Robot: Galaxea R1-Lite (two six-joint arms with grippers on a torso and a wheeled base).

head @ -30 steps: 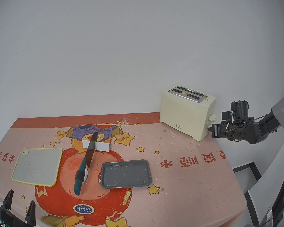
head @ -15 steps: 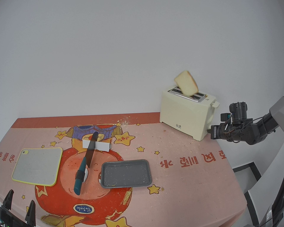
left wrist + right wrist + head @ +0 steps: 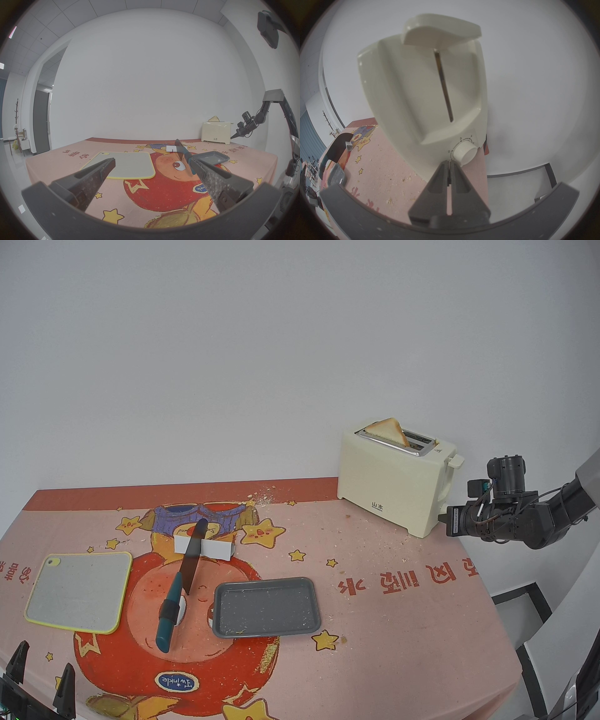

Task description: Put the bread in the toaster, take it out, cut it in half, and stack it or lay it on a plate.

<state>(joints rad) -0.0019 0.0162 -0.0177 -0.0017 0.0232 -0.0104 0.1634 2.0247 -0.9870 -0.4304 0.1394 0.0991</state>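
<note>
The slice of bread (image 3: 389, 429) is seen sticking out of the top of the toaster (image 3: 390, 487), tilted, with one browned corner raised above the slot and the rest hidden inside. The lever (image 3: 457, 460) on the toaster's end is up.

The right hand (image 3: 445, 515) is held just beside that end of the toaster, below the lever and near the dial (image 3: 464, 153); its fingers are pressed together with nothing between them. The left hand (image 3: 151, 161) is kept low at the near edge of the table (image 3: 400, 627), spread wide and empty, well apart from the toaster.

The slice is judged to be very light, dry and crisp at the crust, soft within, and possibly warm. It could be crushed or crumbled by a hard squeeze, and a corner alone could be snapped off. A gentle hold across the two flat faces, taken as deep on the exposed part as the slot allows, is advised. A lift straight up along the slot is suggested, so that the slice is not jammed against the metal rim.
</note>
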